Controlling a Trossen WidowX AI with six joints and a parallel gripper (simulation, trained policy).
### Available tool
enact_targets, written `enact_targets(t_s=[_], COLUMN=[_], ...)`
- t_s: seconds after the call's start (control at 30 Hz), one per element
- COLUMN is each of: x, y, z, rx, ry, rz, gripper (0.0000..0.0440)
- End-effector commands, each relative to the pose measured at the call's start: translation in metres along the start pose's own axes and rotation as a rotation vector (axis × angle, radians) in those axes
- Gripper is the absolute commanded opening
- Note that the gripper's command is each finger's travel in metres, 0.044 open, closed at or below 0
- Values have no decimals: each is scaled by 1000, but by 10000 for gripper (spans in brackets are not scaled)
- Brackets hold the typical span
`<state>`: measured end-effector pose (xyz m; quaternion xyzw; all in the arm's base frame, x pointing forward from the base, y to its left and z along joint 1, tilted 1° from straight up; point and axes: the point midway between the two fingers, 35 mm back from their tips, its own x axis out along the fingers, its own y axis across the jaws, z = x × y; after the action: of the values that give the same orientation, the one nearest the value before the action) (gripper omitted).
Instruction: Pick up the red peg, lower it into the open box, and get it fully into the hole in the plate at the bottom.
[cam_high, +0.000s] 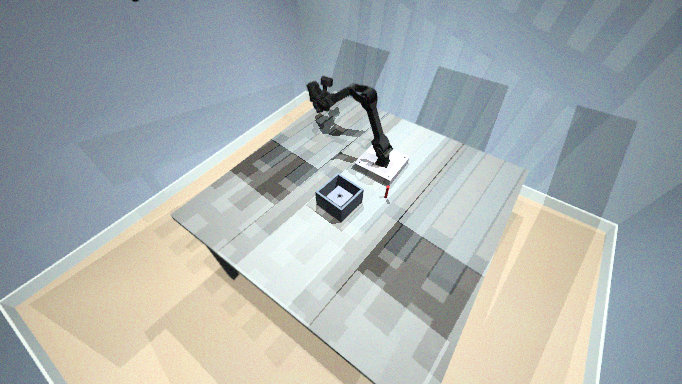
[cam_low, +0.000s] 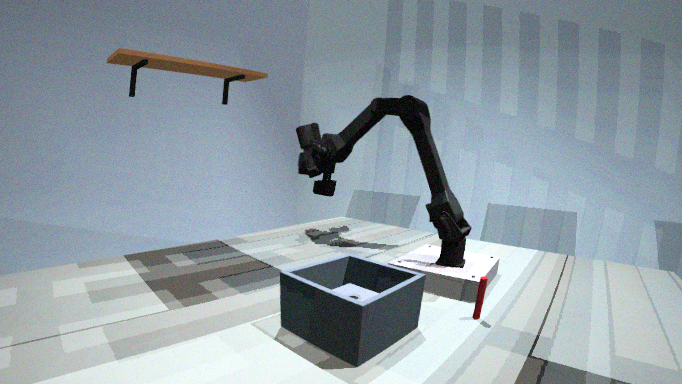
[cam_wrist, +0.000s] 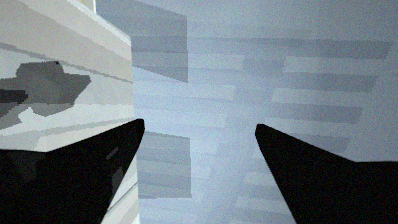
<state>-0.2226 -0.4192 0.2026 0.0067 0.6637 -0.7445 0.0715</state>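
Observation:
The red peg (cam_high: 386, 192) (cam_low: 480, 298) stands nearly upright on the table, just in front of the arm's white base and to the right of the box. The open dark grey box (cam_high: 342, 208) (cam_low: 320, 310) stands on the table, with a pale plate (cam_high: 334, 192) (cam_low: 345, 290) at its bottom and a small dark hole in the plate. My gripper (cam_low: 314, 162) (cam_wrist: 201, 126) is open and empty. It is high above the table, behind and to the left of the box in the top and exterior views, far from the peg. Neither peg nor box shows in the wrist view.
The arm's white base (cam_high: 392, 171) (cam_low: 447, 287) is close behind the peg and the box. The table (cam_high: 300, 250) (cam_low: 150, 345) carries shadows of the arm at its back left. A wooden shelf (cam_low: 185, 66) is on the left wall.

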Motion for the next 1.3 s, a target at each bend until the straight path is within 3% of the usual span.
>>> enact_targets(t_s=[0.0,0.33,0.63,0.97,1.27], x=[-34,-150,-264,-388,-486], y=[4,20,34,42,39], z=[21,62,65,28,-43], rx=[8,11,18,25,17], ry=[-109,-421,-674,-906,-1050], rz=[40,188,366,618,891], gripper=[440,440,440,440,440])
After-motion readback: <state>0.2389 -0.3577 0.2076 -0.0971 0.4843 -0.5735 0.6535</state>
